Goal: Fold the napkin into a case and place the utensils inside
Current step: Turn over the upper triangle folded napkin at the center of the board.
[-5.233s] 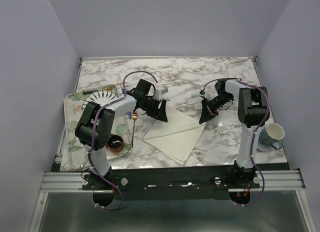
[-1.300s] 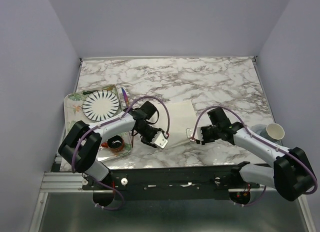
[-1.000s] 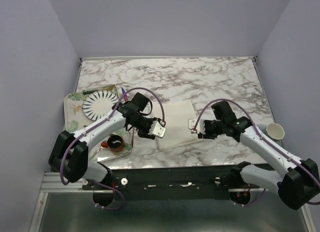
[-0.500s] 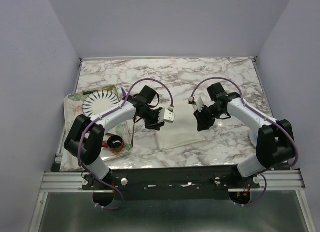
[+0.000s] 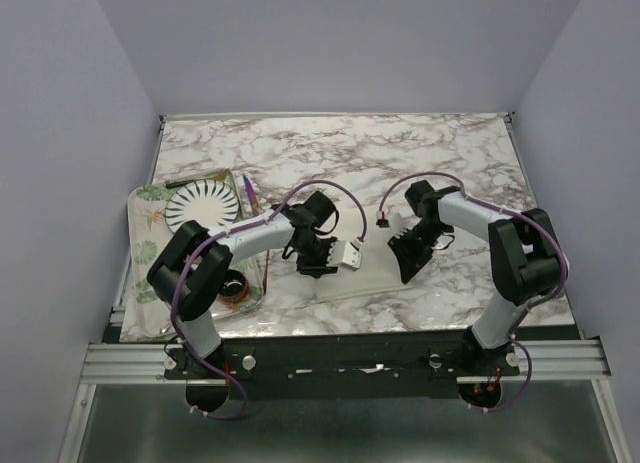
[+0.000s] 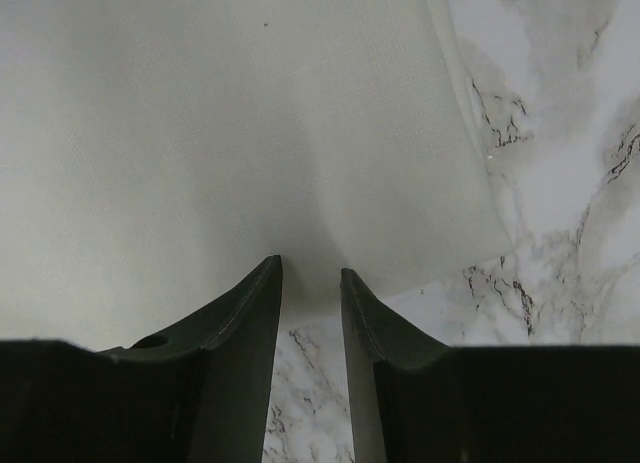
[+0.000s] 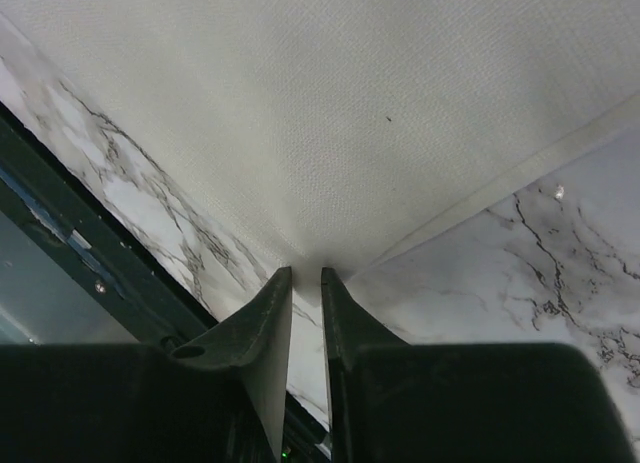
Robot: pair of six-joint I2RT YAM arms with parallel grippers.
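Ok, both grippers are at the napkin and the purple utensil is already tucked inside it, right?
Not quite. The left gripper and right gripper are at the napkin, but the purple utensil is not inside it. The top external view shows it lying beside the striped plate, at the tray on the left.

I have the napkin (image 5: 368,273) lying on the table (image 5: 400,153), towards the front and between the two arms. My left fingers (image 6: 235,333) are at its left edge and my right fingers (image 7: 250,333) at its right edge. The tray (image 5: 145,253) sits on the table's left side. In it, the plate (image 5: 200,205) is at the back, a utensil (image 5: 247,188) lies just right of the plate, and a bowl (image 5: 232,286) is at the front right.
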